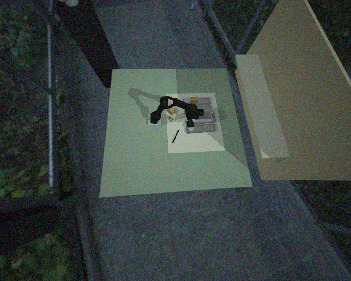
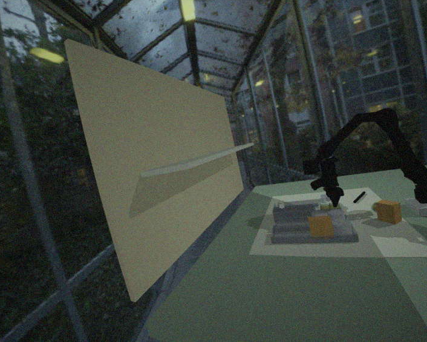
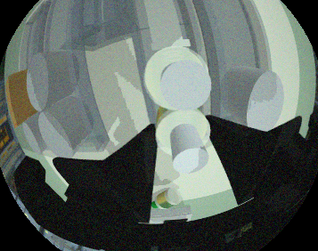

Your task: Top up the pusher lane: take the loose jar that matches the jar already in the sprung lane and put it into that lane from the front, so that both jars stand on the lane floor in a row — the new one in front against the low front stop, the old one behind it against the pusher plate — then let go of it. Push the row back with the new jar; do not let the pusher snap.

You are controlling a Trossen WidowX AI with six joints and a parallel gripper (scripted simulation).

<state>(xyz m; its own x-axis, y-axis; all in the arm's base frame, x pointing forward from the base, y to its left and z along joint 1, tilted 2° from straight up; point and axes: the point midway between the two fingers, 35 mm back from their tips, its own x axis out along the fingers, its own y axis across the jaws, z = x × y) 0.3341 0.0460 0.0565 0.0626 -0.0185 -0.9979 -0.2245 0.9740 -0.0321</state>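
Note:
My gripper (image 3: pixel 181 125) (image 2: pixel 335 205) is open by a narrow amount. Its fingers stand low on both sides of a pale-rimmed jar (image 3: pixel 162 135) with a tall grey-white cap, with hardly any gap showing. That jar stands at the front end of the sprung lane. Directly behind it, apparently touching, stands another pale-rimmed jar (image 3: pixel 152 77) with a broad grey-white cap. A small pale tab (image 3: pixel 183 43) shows behind it; the pusher plate is mostly hidden. The lane floor and the front stop are hidden by jars and fingers. In the top view the arm covers both jars.
The grey lane rack (image 1: pixel 202 128) (image 2: pixel 312 239) has grey-capped jars in the side lanes, one at right (image 3: pixel 266 100) and two at left (image 3: pixel 37 80). Orange blocks stand on the rack (image 1: pixel 194 100) (image 2: pixel 320 226) and before it (image 1: pixel 170 111) (image 2: pixel 389 211). A black stick (image 1: pixel 175 136) (image 2: pixel 359 197) lies nearby.

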